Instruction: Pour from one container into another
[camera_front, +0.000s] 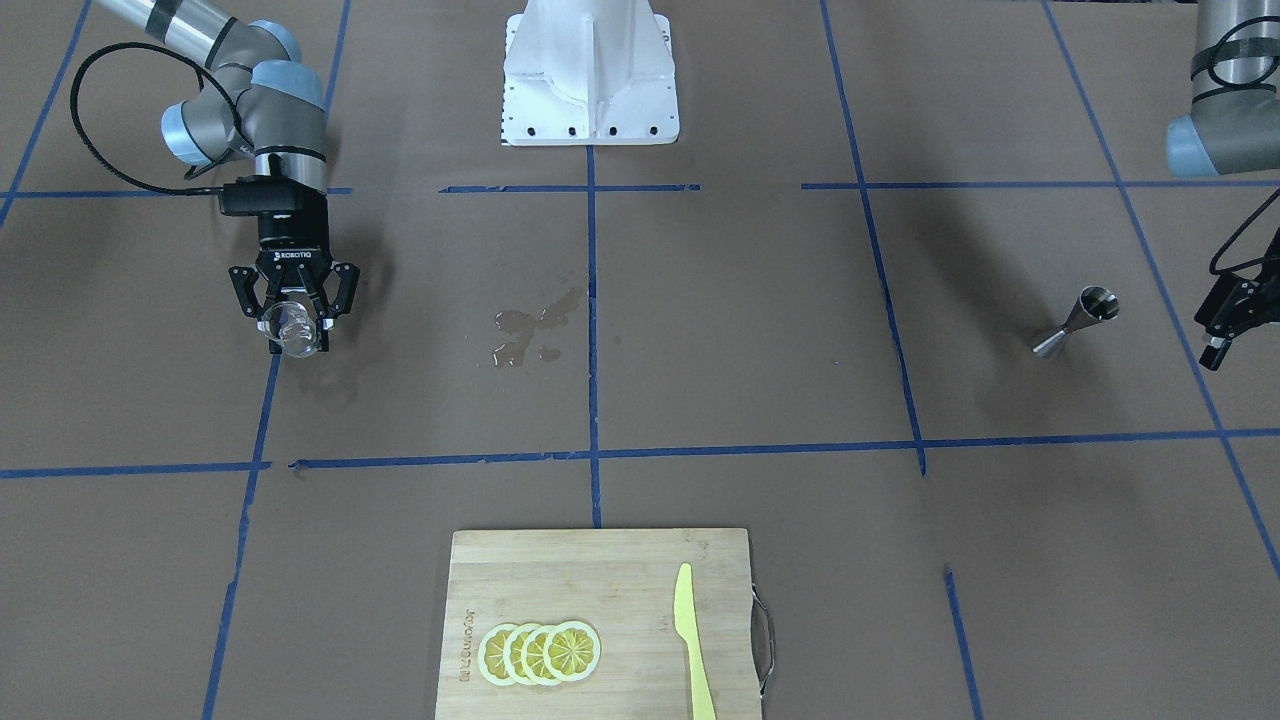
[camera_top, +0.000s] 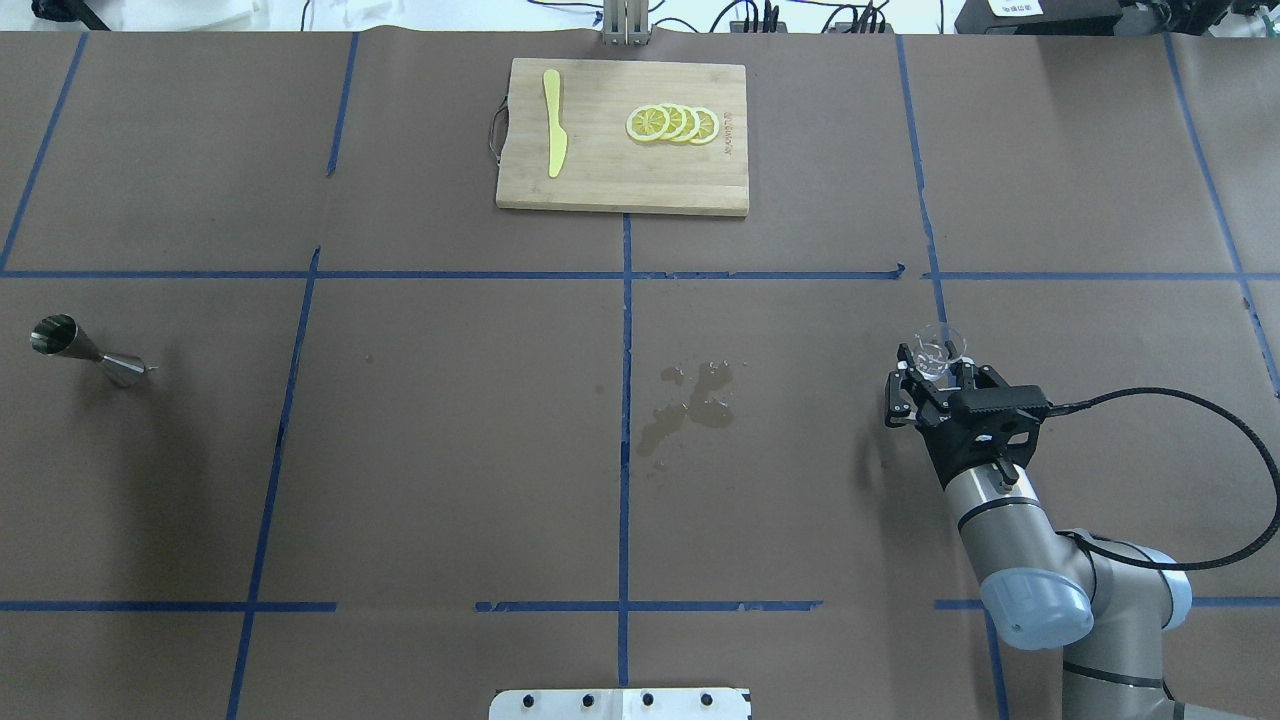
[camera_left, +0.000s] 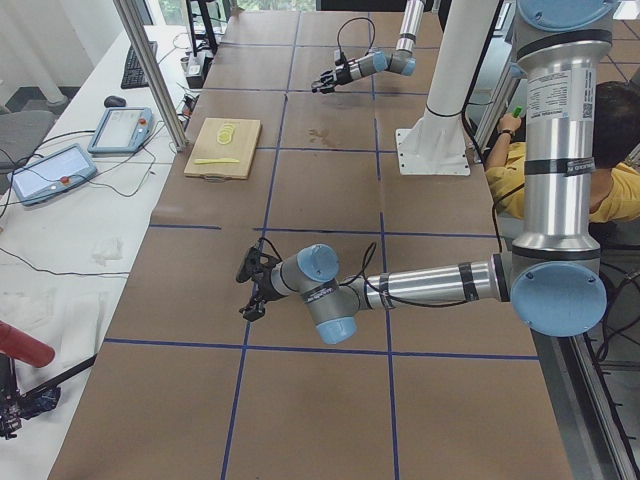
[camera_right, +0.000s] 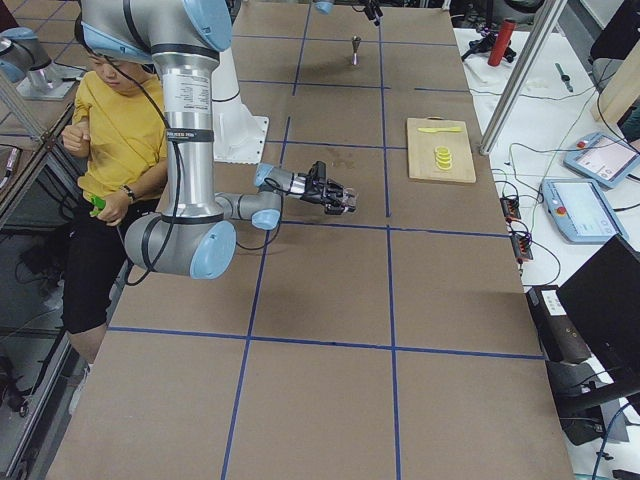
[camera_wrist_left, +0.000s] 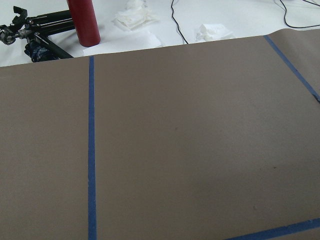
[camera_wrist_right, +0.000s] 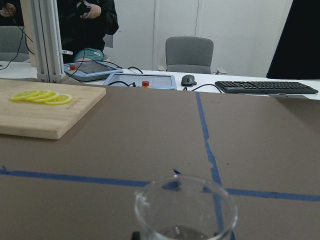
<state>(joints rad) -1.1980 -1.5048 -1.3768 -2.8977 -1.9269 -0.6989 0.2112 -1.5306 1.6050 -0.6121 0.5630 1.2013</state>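
The clear glass cup (camera_front: 291, 329) (camera_top: 941, 346) sits upright between the fingers of my right gripper (camera_front: 293, 322) (camera_top: 938, 364), which is shut on it low over the paper. In the right wrist view its rim (camera_wrist_right: 185, 192) fills the bottom edge. The steel jigger (camera_front: 1076, 322) (camera_top: 78, 349) stands upright far across the table, alone. My left gripper (camera_front: 1224, 325) (camera_left: 252, 290) hangs just beyond the jigger at the view's edge. Its fingers are too cropped to judge.
A wet spill (camera_front: 531, 330) (camera_top: 689, 401) stains the paper at the table's middle. A wooden cutting board (camera_front: 600, 575) (camera_top: 600, 175) holds lemon slices (camera_front: 540, 652) and a yellow knife (camera_front: 693, 640). The white robot base (camera_front: 590, 90) stands between the arms.
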